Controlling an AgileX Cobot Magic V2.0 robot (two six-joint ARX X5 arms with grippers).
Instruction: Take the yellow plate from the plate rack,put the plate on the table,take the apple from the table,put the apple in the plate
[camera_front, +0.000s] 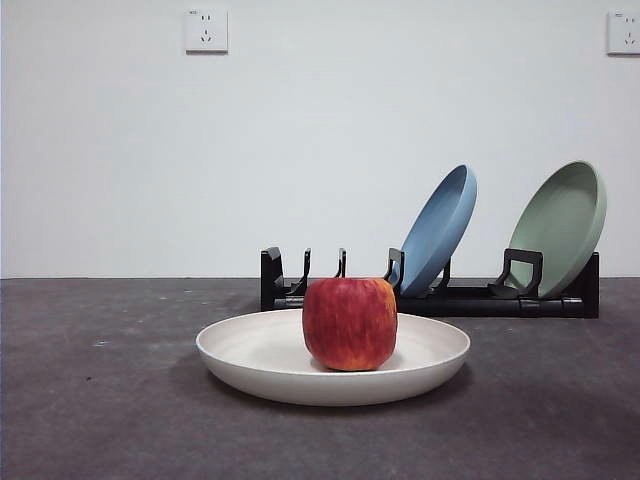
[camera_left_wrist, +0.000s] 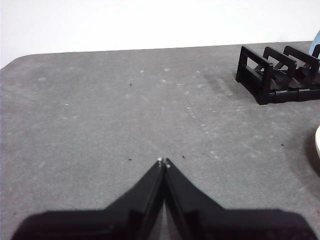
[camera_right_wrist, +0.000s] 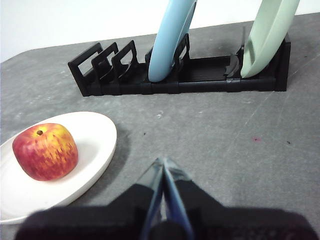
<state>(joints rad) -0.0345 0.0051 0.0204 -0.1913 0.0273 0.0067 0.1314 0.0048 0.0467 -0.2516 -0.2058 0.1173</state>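
Presently, in the front view, the left third of the table (camera_front: 100, 400) is bare dark grey matte surface, slightly mottled. At centre frame the yellow plate (camera_front: 250, 350) lies flat, a wide shallow cream round with a smooth rim, open side up. The apple (camera_front: 350, 323) sits upright in its middle, squat, red with yellow-orange streaks; the right wrist view shows its stem end up. Behind it, from centre to right, the plate rack (camera_front: 480, 302) runs its long axis across the frame, low and black with blocky ends. Its left holders are vacant; a blue plate (camera_front: 440, 225) and, farther right, a pale green plate (camera_front: 565, 220) stand in it tilted rightward. Open table surrounds the yellow plate on all sides.

The left gripper (camera_left_wrist: 163, 162) has its jaws pressed together, holding nothing, over bare table. The right gripper (camera_right_wrist: 163, 162) is likewise closed and empty, above the table, well clear of the yellow plate's rim.
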